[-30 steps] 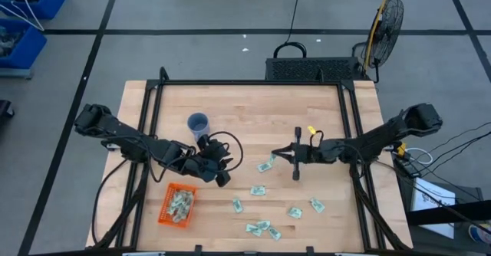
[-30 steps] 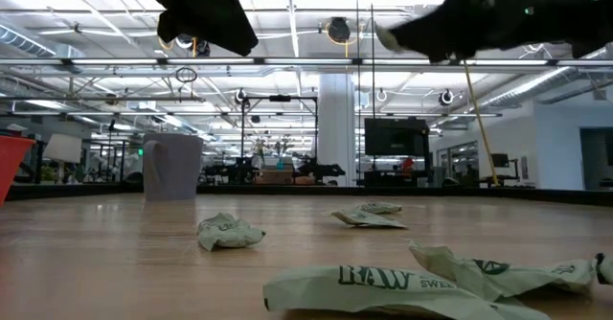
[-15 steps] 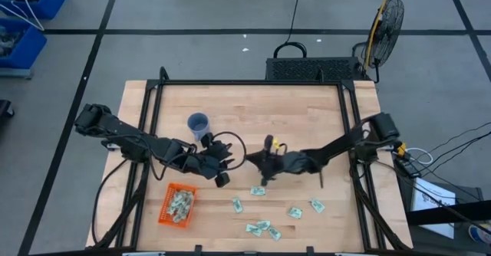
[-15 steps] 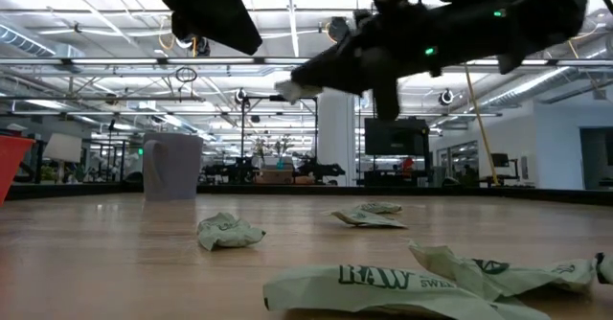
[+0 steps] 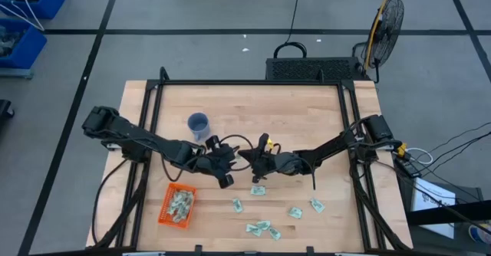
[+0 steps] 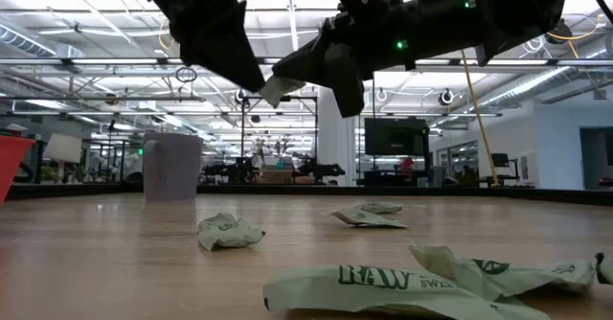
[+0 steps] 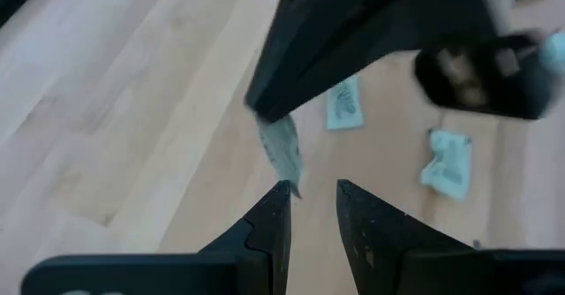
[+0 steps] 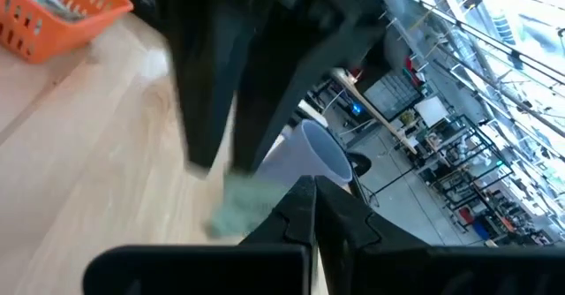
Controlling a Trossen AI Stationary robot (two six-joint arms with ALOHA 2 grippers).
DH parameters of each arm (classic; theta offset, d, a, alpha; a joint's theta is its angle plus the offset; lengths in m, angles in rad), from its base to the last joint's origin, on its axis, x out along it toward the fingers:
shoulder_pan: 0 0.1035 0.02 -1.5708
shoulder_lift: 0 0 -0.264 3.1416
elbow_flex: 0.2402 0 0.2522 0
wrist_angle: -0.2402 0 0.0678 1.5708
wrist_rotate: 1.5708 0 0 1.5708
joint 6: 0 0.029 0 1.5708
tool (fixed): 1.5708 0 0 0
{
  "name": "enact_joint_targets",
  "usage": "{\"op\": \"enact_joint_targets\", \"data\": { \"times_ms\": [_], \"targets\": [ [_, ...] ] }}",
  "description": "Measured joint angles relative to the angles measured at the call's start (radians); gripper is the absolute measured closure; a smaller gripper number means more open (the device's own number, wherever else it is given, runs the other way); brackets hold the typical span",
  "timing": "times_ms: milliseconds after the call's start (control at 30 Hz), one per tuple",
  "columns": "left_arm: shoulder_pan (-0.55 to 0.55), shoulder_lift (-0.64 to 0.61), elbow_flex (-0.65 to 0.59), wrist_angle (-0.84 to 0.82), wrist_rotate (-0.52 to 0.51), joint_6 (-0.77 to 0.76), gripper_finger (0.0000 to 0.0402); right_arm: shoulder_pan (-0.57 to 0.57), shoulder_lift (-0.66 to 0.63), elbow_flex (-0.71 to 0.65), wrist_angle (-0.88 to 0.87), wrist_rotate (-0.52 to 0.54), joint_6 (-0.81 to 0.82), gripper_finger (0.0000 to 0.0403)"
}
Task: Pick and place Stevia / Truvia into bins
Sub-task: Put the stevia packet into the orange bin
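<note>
Both grippers meet in mid-air above the table's middle. My right gripper (image 5: pixel 247 158) is shut on one pale green sachet (image 7: pixel 281 145), which also shows in the low view (image 6: pixel 273 90). My left gripper (image 7: pixel 312 189) faces it, open by a narrow gap, its fingertips right at the sachet's free end; whether they touch, I cannot tell. The orange basket (image 5: pixel 177 205) stands near the table's near-left corner with several sachets inside. More sachets lie flat on the wood, such as one (image 5: pixel 258 190) and another (image 5: pixel 294 211). My right gripper pinches the sachet by one end (image 6: pixel 285 82) between its two fingers, only at their free ends. The fingers come from the table's right, roughly level. The sachet sticks out past the fingertips toward my left gripper, lifted well clear of the table.
A blue cup (image 5: pixel 198 123) stands upright on the far-left part of the table. Loose sachets (image 5: pixel 261 227) are scattered over the near-right area. A black frame rail (image 5: pixel 253 83) borders the far side. Bare wood lies on the far half.
My right gripper has swept from the table's right toward its left with the sachet held aloft, ending right at my left gripper. My left gripper has shifted slightly toward it. The sachets on the table have stayed where they were.
</note>
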State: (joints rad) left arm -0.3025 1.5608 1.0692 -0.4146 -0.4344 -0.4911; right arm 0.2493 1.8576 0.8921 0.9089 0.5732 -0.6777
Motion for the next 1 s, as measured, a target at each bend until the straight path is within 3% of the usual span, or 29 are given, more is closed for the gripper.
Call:
{"op": "enact_joint_targets", "data": {
  "times_ms": [567, 700, 767, 1000],
  "targets": [
    [0.026, 0.015, 0.000, 0.028, 0.003, 0.023, 0.0304, 0.001, 0.000, 0.000, -0.038, -0.002, 0.026, 0.0403],
    [0.042, 0.015, 0.000, 0.034, 0.001, 0.024, 0.0304, 0.001, 0.000, 0.000, -0.030, -0.086, 0.061, 0.0403],
    [0.048, 0.015, 0.000, 0.043, 0.023, 0.026, 0.0304, 0.001, 0.000, -0.001, -0.007, -0.124, 0.083, 0.0403],
    [0.056, 0.015, 0.000, 0.080, 0.115, 0.038, 0.0305, -0.001, 0.000, -0.001, 0.021, -0.105, 0.087, 0.0403]
  ]
}}
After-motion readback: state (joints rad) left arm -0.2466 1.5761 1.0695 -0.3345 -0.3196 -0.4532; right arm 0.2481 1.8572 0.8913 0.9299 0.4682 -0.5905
